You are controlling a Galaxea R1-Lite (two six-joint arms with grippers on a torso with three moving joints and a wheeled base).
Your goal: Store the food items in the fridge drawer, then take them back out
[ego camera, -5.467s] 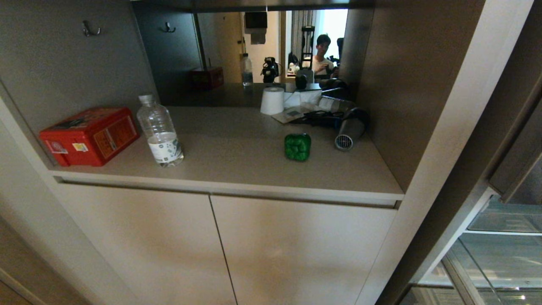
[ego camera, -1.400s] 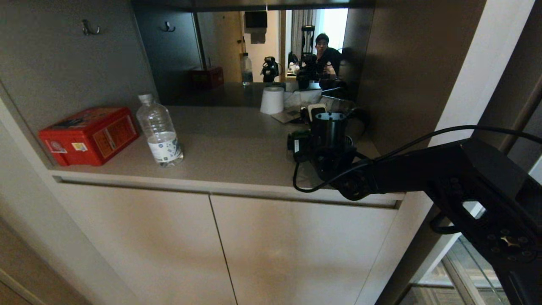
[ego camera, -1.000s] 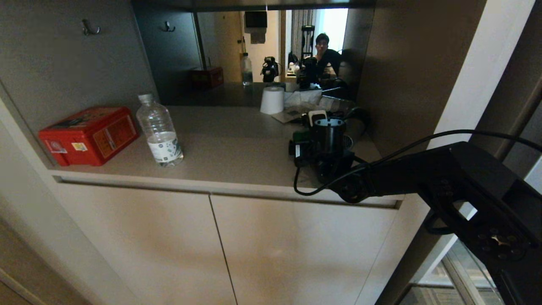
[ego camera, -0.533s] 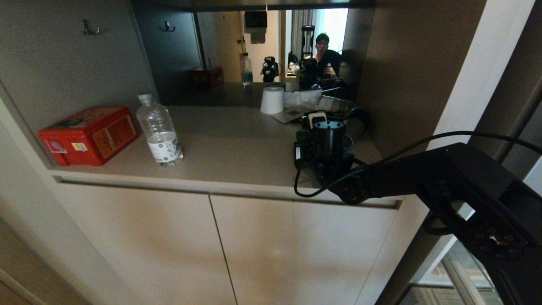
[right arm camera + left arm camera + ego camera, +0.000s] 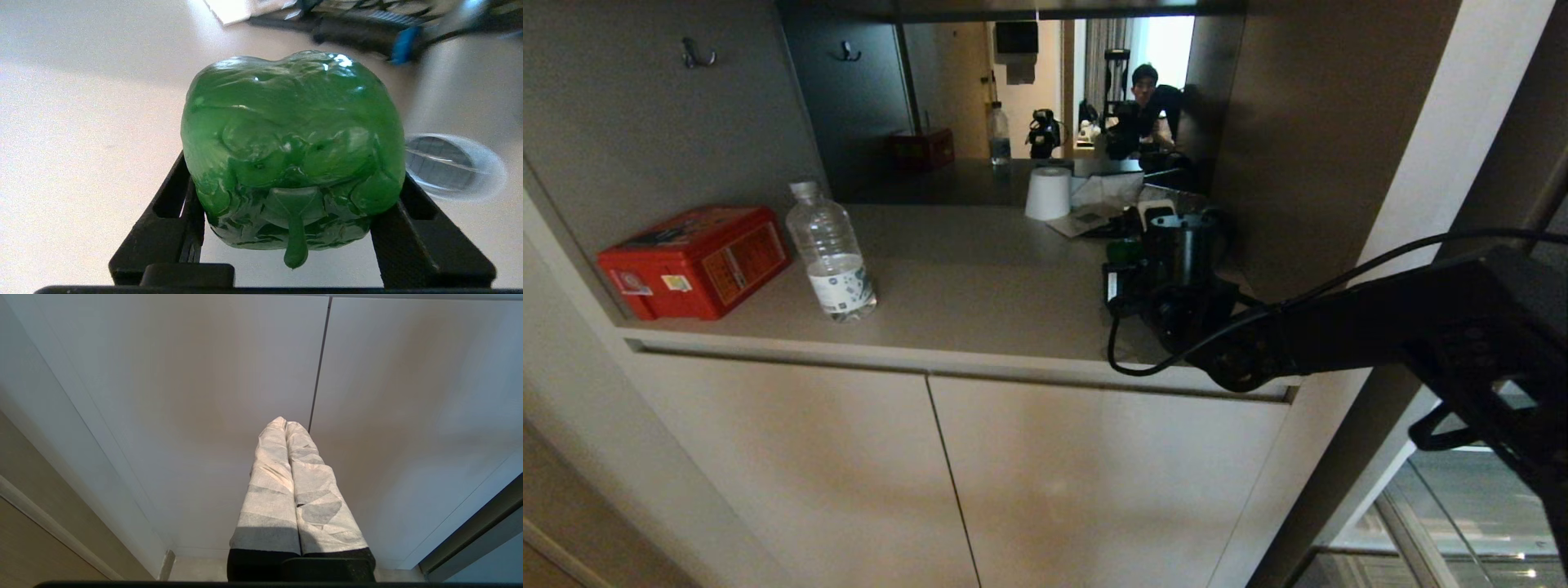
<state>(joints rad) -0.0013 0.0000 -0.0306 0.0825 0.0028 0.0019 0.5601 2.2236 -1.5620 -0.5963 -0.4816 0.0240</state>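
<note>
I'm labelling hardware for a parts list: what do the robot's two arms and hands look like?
The right arm is matte black and boxy, with a black cable looping along it; its right hand has flat black slotted fingers. The left hand has two long fingers wrapped in whitish tape over a black base.

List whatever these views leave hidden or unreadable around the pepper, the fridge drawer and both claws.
- Green bell pepper: in the head view only a sliver shows; the right claw and wrist block it.
- Potato: in no view.
- Fridge drawer: head view, cut off by the frame's corner and crossed by the right arm; contents unreadable.
- Hair dryer: right wrist view, blurred and partly behind the pepper.
- Left claw: absent from the head view.
</note>
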